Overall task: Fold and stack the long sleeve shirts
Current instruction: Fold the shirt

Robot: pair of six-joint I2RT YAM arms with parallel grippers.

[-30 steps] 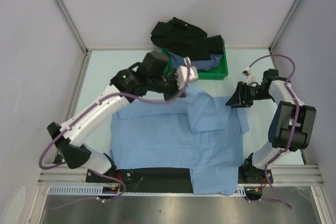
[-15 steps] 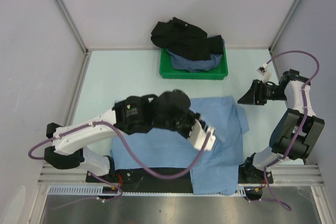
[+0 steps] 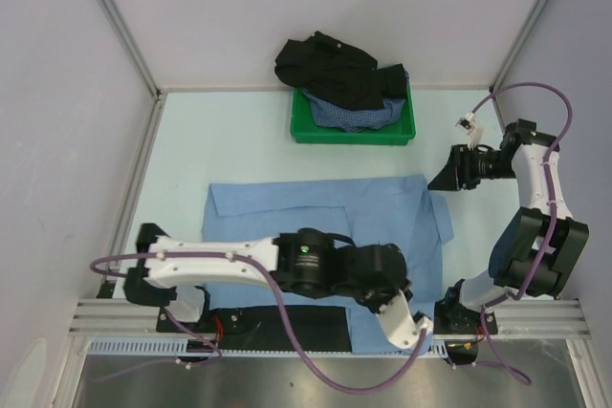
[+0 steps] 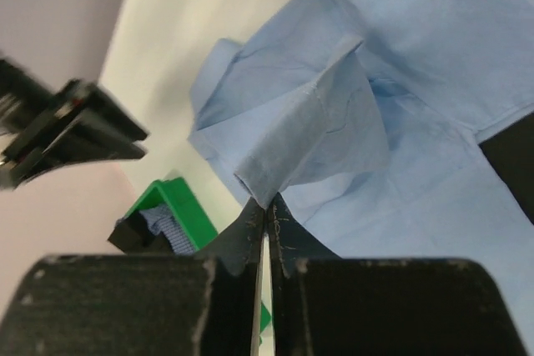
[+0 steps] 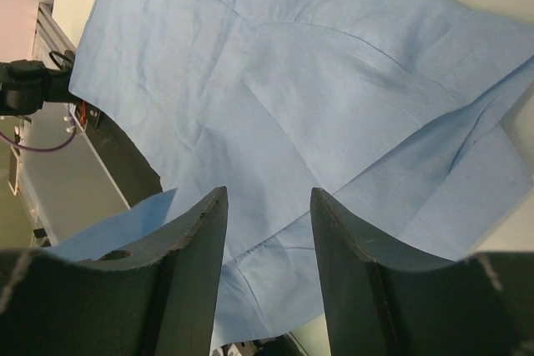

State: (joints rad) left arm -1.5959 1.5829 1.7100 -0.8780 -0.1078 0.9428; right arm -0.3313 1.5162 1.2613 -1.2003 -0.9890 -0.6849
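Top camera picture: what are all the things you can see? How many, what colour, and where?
Blue shirt: 1, light blue, spread across the middle of the table, near part over the front edge.
Black shirt: 1, black, heaped on the tray.
Checked shirt: 1, dark blue, in the tray under the black shirt.
Tray: 1, green, far middle of the table.
Table: 1, pale green.
Left arm: 1, white and black, stretched along the near edge.
Left hand: 1, black, shut on a fold of the blue shirt.
Right arm: 1, white and black, right side.
Right hand: 1, black, open, beside the blue shirt's right edge.
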